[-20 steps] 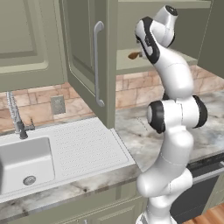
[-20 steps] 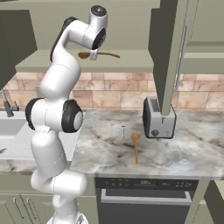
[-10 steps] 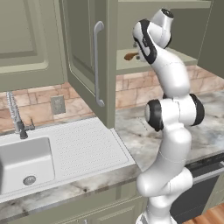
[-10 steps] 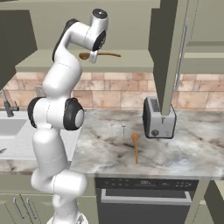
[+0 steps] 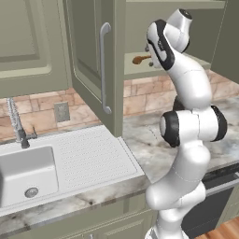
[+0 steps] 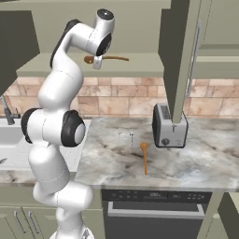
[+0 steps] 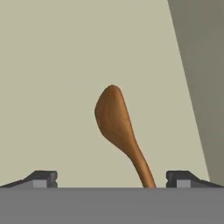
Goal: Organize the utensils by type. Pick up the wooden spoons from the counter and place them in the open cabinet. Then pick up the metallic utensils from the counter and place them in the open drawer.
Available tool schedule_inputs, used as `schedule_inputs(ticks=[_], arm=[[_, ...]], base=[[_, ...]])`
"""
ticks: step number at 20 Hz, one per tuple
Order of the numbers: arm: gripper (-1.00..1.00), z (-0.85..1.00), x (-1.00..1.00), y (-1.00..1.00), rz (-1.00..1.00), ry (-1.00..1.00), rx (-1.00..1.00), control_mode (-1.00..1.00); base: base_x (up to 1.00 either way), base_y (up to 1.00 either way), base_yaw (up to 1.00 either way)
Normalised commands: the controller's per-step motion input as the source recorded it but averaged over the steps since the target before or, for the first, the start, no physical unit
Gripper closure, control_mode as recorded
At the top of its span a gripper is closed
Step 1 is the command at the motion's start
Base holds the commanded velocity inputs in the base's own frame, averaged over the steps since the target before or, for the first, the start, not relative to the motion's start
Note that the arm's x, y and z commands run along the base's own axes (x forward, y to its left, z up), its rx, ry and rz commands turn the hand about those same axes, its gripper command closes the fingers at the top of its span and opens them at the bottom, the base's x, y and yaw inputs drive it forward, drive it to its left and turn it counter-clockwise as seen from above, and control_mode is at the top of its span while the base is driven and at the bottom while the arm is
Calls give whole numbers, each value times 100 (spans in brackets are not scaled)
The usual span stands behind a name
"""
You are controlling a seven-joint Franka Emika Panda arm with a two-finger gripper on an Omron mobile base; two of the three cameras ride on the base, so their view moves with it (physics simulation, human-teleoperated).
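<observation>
One wooden spoon (image 6: 108, 58) lies flat on the shelf of the open cabinet (image 6: 179, 56), its bowl (image 5: 138, 59) to the left. My gripper (image 6: 97, 63) hangs just over it, open. In the hand view the spoon (image 7: 117, 120) runs between my wide-apart fingertips (image 7: 43, 177) without touching either. The other wooden spoon (image 6: 145, 157) lies on the counter (image 6: 196, 163) in front of the toaster. Two thin metallic utensils (image 6: 125, 136) lie just left of it. The open drawer is partly in view.
A silver toaster (image 6: 169, 125) stands on the counter under the cabinet door (image 5: 95, 70), which swings out over the worktop. The white sink (image 5: 28, 172) with ribbed drainboard and faucet (image 5: 16, 123) is at the left. A dishwasher front (image 6: 154, 214) sits below the counter.
The arm's upper links have shifted a little near the cabinet. The spoon lies in the same spot on the shelf, free of the fingers.
</observation>
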Motion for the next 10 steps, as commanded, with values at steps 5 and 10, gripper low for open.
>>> schedule_inputs(ticks=[5,10], arm=[[-100,7,-23,-2,0,-1,0,-100],[-100,1,-57,-5,0,-5,0,-100]], base=[[0,0,0],[0,0,0]])
